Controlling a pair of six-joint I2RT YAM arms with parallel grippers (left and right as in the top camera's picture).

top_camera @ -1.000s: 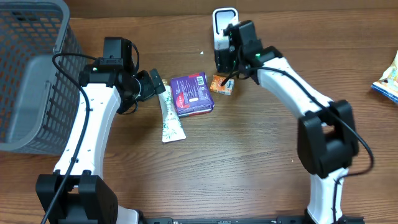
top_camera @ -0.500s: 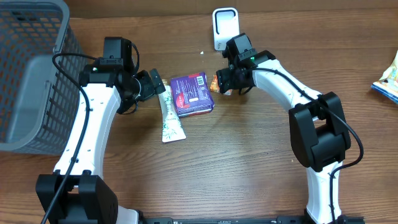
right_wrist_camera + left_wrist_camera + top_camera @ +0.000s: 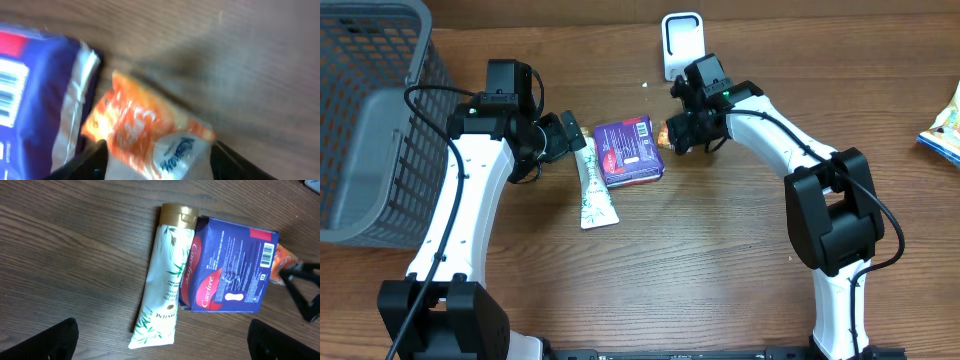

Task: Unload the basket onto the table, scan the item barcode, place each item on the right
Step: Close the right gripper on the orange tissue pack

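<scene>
The counter point(image 3: 720, 280) is a brown wood-grain surface that carries all items.

A grey mesh basket point(image 3: 360, 120) occupies the far left corner of the counter.

The left arm point(image 3: 470, 190) reaches in from the left. Its gripper point(image 3: 570, 135) hovers just left of the tube cap, with the jaws fully apart and nothing between them.

The right arm point(image 3: 790, 140) reaches in from the right. Its gripper point(image 3: 683, 133) is lowered at the right edge of the box. The jaws stand one on each side of the packet. Whether they press on the packet cannot be told.

A purple box point(image 3: 628, 150) lies flat at centre, with a printed barcode facing up at its far right corner.

A white tube point(image 3: 592, 185) with a green leaf print lies flat against the left side of the box. Its gold cap points to the far edge of the counter.

A white scanner point(image 3: 681, 40) stands upright at the far edge, behind the right gripper.

A snack bag point(image 3: 945, 125) lies at the right edge of the counter, well apart from the other items.

The orange packet point(image 3: 145, 130), the item to scan, lies on the counter just beside the right side of the box, between the right jaws and short of the scanner.
</scene>
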